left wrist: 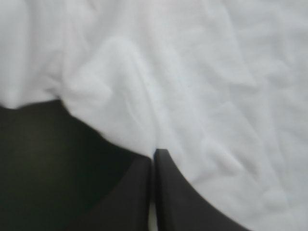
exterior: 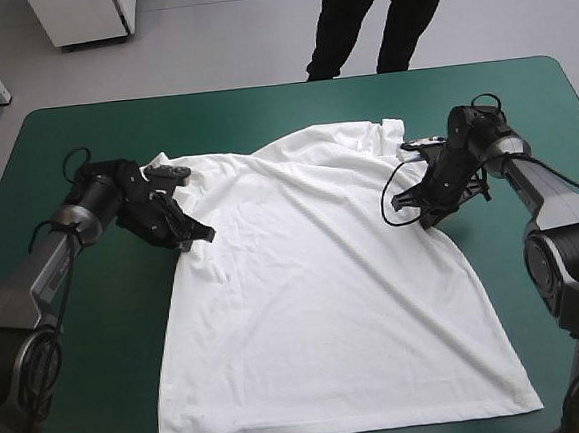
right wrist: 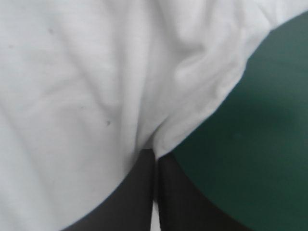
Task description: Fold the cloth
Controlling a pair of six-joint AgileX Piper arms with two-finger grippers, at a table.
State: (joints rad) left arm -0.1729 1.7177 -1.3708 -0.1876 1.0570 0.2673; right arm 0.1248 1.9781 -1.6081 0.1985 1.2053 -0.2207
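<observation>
The white T-shirt (exterior: 326, 294) lies spread nearly flat on the teal-green cover (exterior: 97, 322), hem toward the near edge of the table, and reaches out between the two grippers; the left gripper (exterior: 203, 233) sits at the shirt's side edge, just below the sleeve, its black fingers pressed all but together on a pinch of the cloth; in the left wrist view the gripper (left wrist: 155, 153) meets the fabric's edge at its tips, the T-shirt (left wrist: 216, 72) filling the field ahead and the cover (left wrist: 38, 154) beside it; the right gripper (exterior: 428, 216) grips the opposite side edge likewise; its wrist view shows the gripper (right wrist: 155, 153) nipping a raised fold, T-shirt (right wrist: 72, 72) ahead, cover (right wrist: 260, 120) alongside.
</observation>
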